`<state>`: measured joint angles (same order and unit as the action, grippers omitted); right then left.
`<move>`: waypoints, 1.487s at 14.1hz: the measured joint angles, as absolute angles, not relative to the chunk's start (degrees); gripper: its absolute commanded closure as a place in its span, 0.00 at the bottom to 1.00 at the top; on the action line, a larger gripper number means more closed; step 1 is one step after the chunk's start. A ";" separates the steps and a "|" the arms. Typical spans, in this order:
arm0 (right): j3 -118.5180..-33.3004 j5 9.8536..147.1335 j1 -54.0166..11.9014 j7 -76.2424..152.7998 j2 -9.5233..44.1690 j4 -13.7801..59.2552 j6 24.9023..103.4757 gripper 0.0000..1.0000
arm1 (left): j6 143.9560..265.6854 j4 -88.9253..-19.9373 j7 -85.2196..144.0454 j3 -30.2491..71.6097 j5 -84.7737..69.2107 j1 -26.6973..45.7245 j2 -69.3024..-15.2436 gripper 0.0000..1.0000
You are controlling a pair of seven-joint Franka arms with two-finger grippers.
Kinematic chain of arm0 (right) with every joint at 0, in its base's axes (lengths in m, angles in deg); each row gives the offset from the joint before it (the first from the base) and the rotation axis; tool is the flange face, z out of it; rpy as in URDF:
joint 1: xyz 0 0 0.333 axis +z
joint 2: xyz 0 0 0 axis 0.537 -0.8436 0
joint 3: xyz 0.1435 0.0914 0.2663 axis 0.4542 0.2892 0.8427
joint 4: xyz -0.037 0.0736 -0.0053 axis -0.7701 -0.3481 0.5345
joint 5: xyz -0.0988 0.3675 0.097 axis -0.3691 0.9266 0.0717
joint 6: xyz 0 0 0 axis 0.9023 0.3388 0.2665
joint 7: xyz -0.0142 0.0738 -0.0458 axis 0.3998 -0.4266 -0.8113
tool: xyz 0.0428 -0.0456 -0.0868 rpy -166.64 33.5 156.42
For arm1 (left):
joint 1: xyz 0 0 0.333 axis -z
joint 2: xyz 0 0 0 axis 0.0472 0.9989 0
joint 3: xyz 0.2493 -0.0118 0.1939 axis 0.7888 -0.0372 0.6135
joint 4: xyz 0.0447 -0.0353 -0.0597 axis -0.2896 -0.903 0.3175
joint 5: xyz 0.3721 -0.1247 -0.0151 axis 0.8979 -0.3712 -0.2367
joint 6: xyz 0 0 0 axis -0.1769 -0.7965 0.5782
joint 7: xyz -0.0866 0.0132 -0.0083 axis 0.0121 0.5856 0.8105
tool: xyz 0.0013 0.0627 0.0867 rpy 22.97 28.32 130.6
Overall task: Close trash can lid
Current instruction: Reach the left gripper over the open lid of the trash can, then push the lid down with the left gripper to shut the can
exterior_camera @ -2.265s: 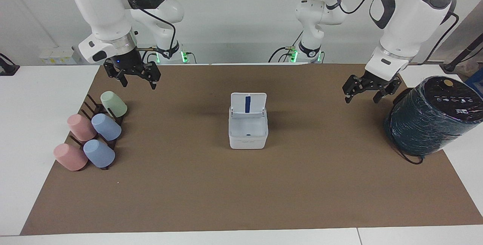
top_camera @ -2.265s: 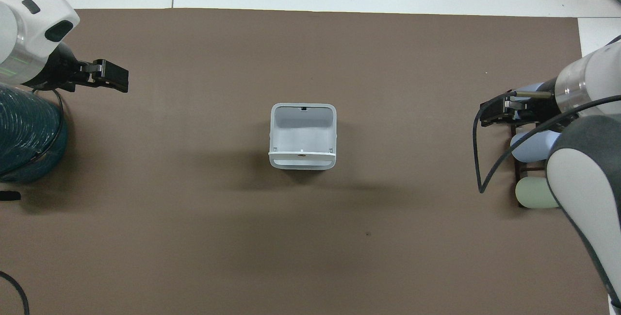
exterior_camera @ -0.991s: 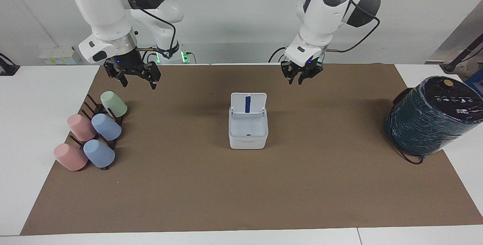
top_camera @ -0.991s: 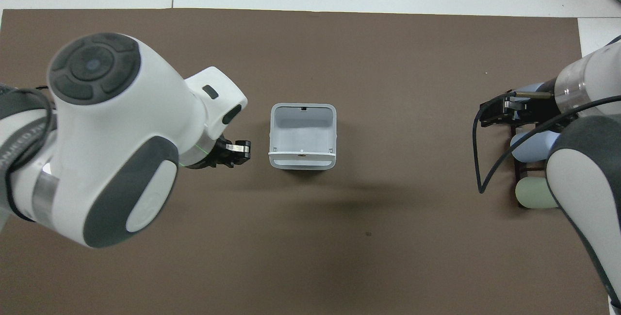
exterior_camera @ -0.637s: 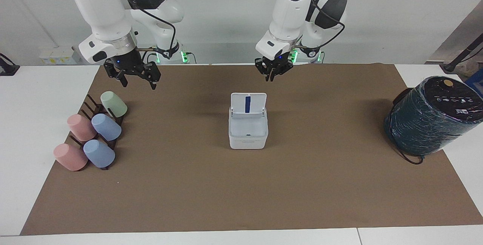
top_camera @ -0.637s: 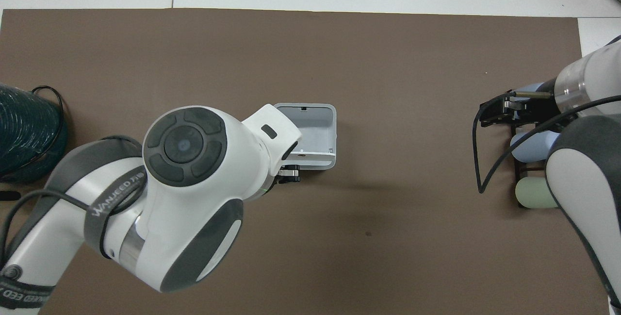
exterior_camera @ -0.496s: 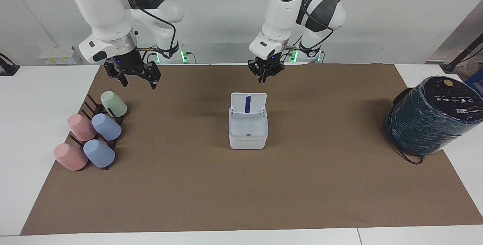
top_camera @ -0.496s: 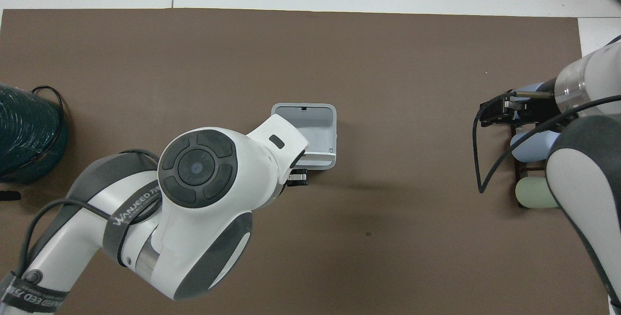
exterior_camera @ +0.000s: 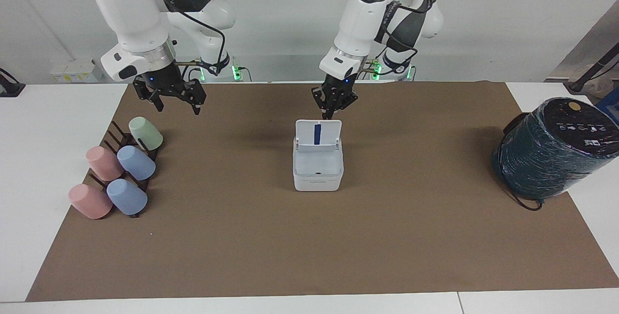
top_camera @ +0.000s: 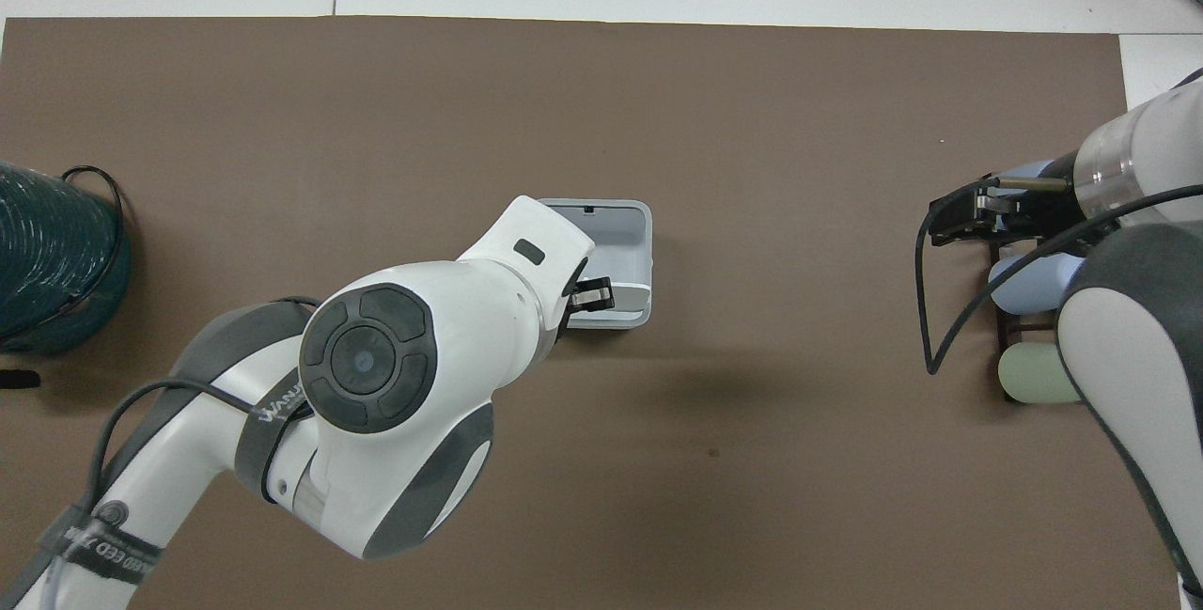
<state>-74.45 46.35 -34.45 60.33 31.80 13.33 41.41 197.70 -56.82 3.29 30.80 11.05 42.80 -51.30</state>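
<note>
While the trash can stood at the middle of the brown mat with its lid upright on the edge nearest the robots, blue stripe showing, we saw the left gripper hang just above the lid's top edge, fingers drawn close together and holding nothing. The right gripper waited with its fingers spread, empty, above the rack of cups at the right arm's end.

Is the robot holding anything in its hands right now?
No, nothing is held. The left gripper hangs just above the top edge of the upright lid of the trash can. The right gripper waits, open, above the cups.
</note>
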 measured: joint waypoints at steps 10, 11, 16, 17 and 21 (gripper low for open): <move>-74.45 46.35 -34.45 60.33 31.80 13.35 41.41 0.00 | 210.63 -56.89 2.07 31.41 8.85 41.57 -45.17 1.00; -74.45 46.35 -34.45 60.33 31.80 13.36 41.41 0.00 | 211.26 -56.89 2.07 31.41 8.81 41.50 -44.65 1.00; -74.45 46.35 -34.45 60.33 31.80 13.37 41.41 0.00 | 214.77 -56.50 2.06 31.40 8.75 41.46 -40.54 1.00; -74.45 46.35 -34.45 60.33 31.80 13.37 41.41 0.00 | 215.48 -56.36 2.06 31.40 8.75 41.45 -39.81 1.00; -74.45 46.35 -34.45 60.33 31.80 13.38 41.41 0.00 | 216.63 -55.84 2.06 31.40 8.69 41.32 -37.82 1.00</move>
